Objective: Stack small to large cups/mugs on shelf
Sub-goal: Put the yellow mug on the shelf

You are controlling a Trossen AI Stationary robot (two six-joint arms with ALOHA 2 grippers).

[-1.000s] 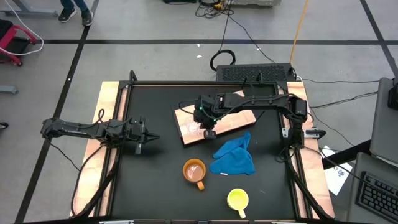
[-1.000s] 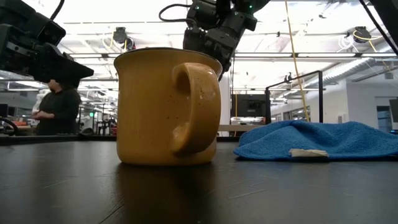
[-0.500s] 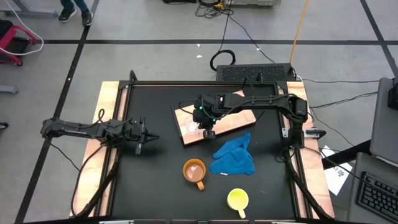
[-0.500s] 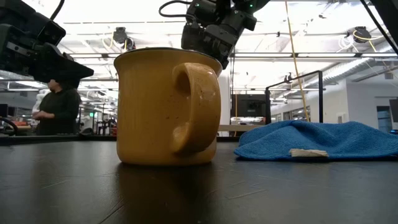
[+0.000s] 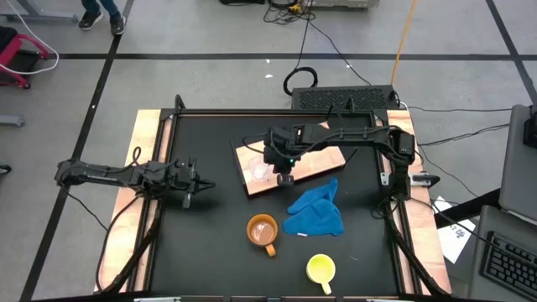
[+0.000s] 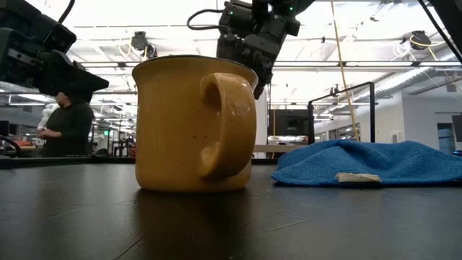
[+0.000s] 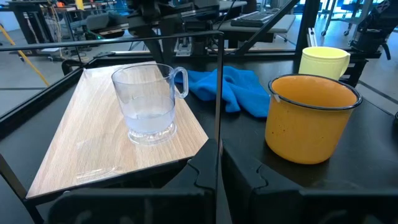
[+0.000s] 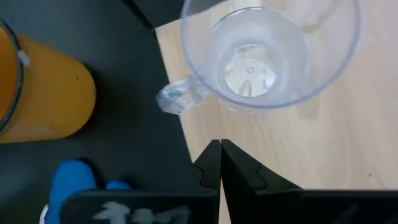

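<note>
The right gripper (image 5: 284,178) is hovering over the near edge of the flat light wooden shelf board (image 5: 315,164), its two dark fingers (image 8: 217,167) pressed together with nothing between them. The small clear glass cup with a handle (image 5: 260,170) is standing upright on that board just beside the gripper, free of its fingers; the right wrist view is looking straight down into the cup. The larger orange handled mug (image 5: 262,231) is sitting upright on the black tabletop (image 5: 210,243), near the board's corner, and is filling the low view. The crumpled blue cloth (image 5: 317,212) is lying beside it, and the mid-sized yellow handled mug (image 5: 320,269) is standing well apart at the table's near edge. The left gripper (image 5: 198,187) is waiting over the table's left side, fingers closed and empty.
</note>
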